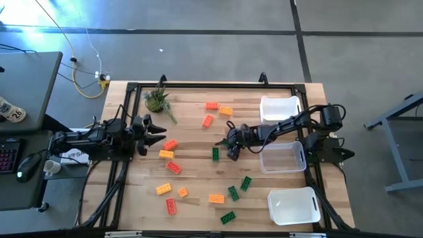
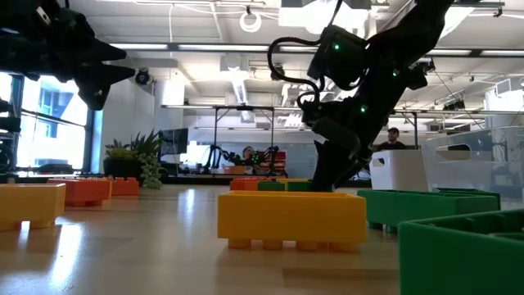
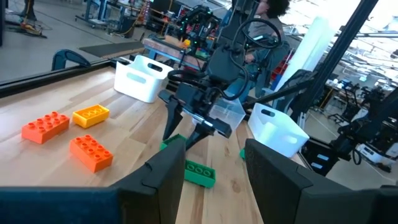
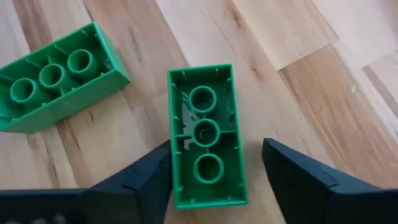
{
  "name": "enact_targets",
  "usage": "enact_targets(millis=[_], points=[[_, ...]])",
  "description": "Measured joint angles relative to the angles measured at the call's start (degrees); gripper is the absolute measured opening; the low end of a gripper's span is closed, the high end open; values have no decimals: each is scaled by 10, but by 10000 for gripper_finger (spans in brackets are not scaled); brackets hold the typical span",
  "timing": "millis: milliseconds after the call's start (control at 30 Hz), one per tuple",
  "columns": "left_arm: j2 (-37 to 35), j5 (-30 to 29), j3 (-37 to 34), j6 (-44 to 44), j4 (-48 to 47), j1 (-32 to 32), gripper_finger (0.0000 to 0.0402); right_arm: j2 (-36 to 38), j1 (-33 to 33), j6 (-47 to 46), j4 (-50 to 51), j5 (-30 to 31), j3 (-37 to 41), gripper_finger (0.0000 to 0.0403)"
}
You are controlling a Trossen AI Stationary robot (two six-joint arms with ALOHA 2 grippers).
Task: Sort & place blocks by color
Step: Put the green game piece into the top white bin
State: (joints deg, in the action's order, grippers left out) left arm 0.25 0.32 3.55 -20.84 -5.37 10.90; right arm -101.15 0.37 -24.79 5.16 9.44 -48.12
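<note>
My right gripper [image 4: 214, 180] hangs low over the tabletop [image 1: 192, 165] middle, fingers apart astride an upturned green block [image 4: 205, 134], one finger touching it, not yet clamped. My left gripper [image 1: 155, 131], partly open and empty, waits near the plant [image 1: 156, 99].

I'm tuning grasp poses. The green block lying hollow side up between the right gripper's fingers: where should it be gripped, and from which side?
Grip the green block across its two long side walls, from straight above. It lies flat, hollow side up, and the right gripper already straddles its narrow width, one finger touching.
</note>
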Motion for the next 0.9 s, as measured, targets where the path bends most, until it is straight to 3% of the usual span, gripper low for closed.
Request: enact_targets(millis=[200, 567, 900], points=[[0, -6, 0, 3, 0, 0, 156, 3, 0, -20, -1, 0, 0, 112], [0, -18, 0, 35, 0, 0, 156, 59, 1, -50, 26, 16, 0, 112], [0, -36, 0, 35, 0, 0, 156, 195, 1, -54, 134, 119, 0, 112]])
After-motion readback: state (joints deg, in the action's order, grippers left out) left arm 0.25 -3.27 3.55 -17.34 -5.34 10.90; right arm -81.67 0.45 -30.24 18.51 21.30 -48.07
